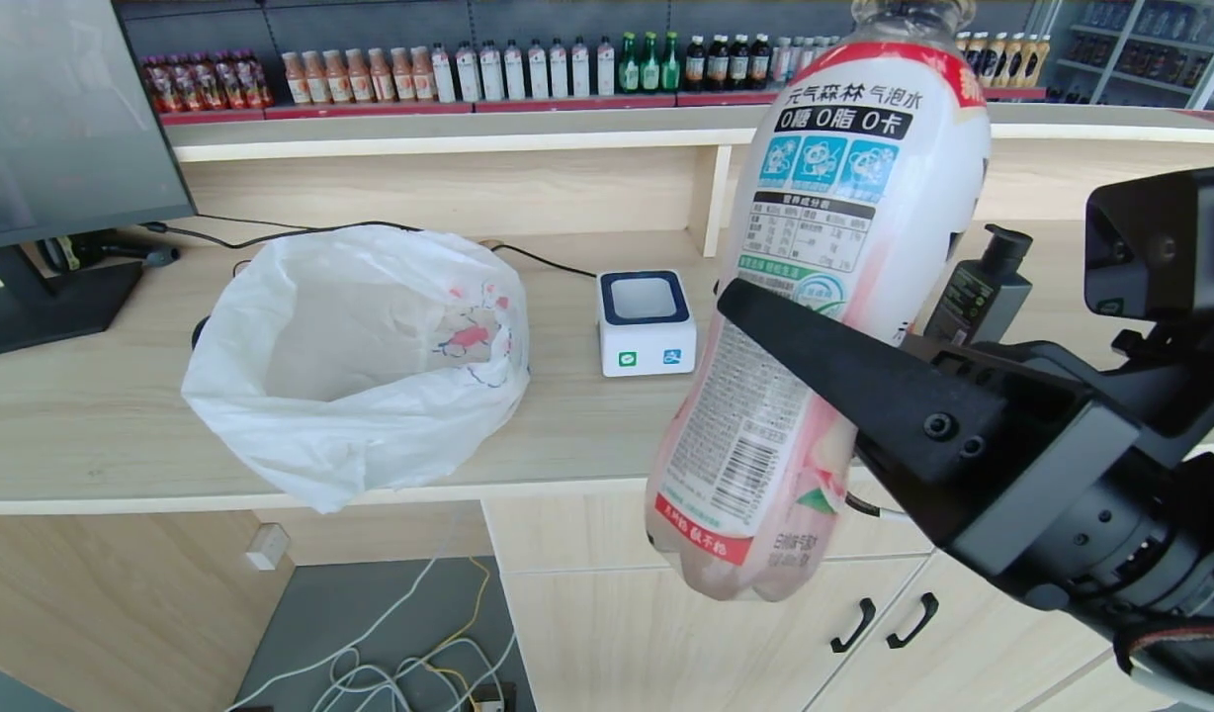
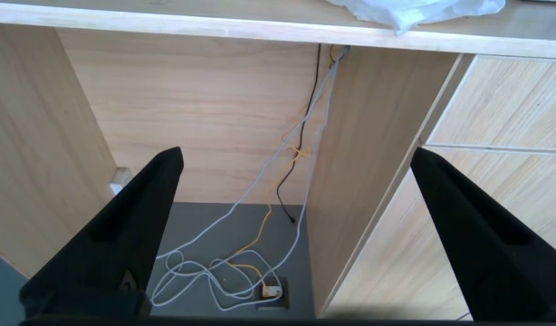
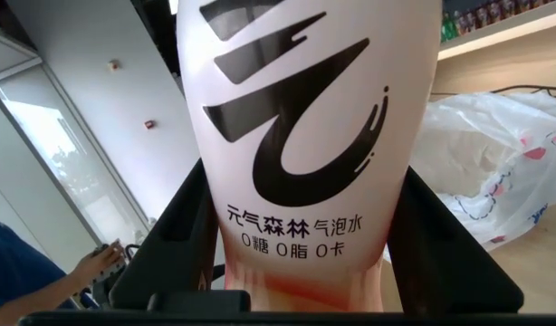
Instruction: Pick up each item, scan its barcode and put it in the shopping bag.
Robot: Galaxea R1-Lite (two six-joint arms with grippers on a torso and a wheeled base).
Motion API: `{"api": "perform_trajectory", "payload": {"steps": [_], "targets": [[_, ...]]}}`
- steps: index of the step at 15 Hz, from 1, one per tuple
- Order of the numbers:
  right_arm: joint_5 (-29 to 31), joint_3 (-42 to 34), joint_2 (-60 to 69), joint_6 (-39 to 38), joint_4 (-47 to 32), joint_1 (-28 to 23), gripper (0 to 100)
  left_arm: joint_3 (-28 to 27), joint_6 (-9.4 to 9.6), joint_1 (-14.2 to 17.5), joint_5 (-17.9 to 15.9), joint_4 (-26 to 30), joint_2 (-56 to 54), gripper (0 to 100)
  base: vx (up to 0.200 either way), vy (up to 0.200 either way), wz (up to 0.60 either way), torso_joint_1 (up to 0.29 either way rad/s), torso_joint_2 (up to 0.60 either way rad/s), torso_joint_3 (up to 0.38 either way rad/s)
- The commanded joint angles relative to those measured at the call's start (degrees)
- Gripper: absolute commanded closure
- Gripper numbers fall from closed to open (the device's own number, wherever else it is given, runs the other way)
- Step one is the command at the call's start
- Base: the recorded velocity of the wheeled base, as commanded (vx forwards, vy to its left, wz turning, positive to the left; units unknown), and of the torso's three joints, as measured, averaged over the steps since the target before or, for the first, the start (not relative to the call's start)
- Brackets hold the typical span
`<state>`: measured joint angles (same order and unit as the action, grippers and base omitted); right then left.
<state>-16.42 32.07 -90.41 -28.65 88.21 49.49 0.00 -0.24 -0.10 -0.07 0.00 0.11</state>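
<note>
Right gripper (image 3: 301, 217) clamps a pink sparkling-water bottle (image 1: 824, 247) around its middle, held high and slightly tilted, barcode facing the head camera — right of the white scanner (image 1: 647, 321) and well apart from the open shopping bag (image 1: 360, 356) on the wooden counter (image 1: 587, 435). A dark pump bottle (image 1: 983, 287) stands behind it. Left gripper (image 2: 296, 163) hangs low before the counter's recess, jaws spread wide — cables (image 2: 233, 272) beyond.

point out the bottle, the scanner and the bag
bottle (image 1: 824, 198), head view, on its back label
scanner (image 1: 646, 297), head view, on its top window
bag (image 1: 370, 435), head view, on its front wall
</note>
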Motion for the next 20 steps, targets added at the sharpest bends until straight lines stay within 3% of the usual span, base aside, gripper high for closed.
{"api": "perform_trajectory", "payload": {"steps": [1, 15, 20], "targets": [[-0.01, -0.08, 0.14, 0.08, 0.03, -0.01, 100, 0.0, -0.02, 0.01, -0.01, 0.0, -0.02, 0, 0.0, 0.0, 0.0, 0.0, 0.0, 0.0], [0.16, -2.45, -0.47, 3.86, -0.06, -0.28, 100, 0.0, -0.02, 0.01, 0.07, 0.0, -0.02, 0, 0.0, 0.0, 0.0, 0.0, 0.0, 0.0], [8.69, -4.12, -1.44, 14.5, -1.55, -0.89, 100, 0.0, -0.02, 0.01, -0.01, 0.0, -0.02, 0, 0.0, 0.0, 0.0, 0.0, 0.0, 0.0]]}}
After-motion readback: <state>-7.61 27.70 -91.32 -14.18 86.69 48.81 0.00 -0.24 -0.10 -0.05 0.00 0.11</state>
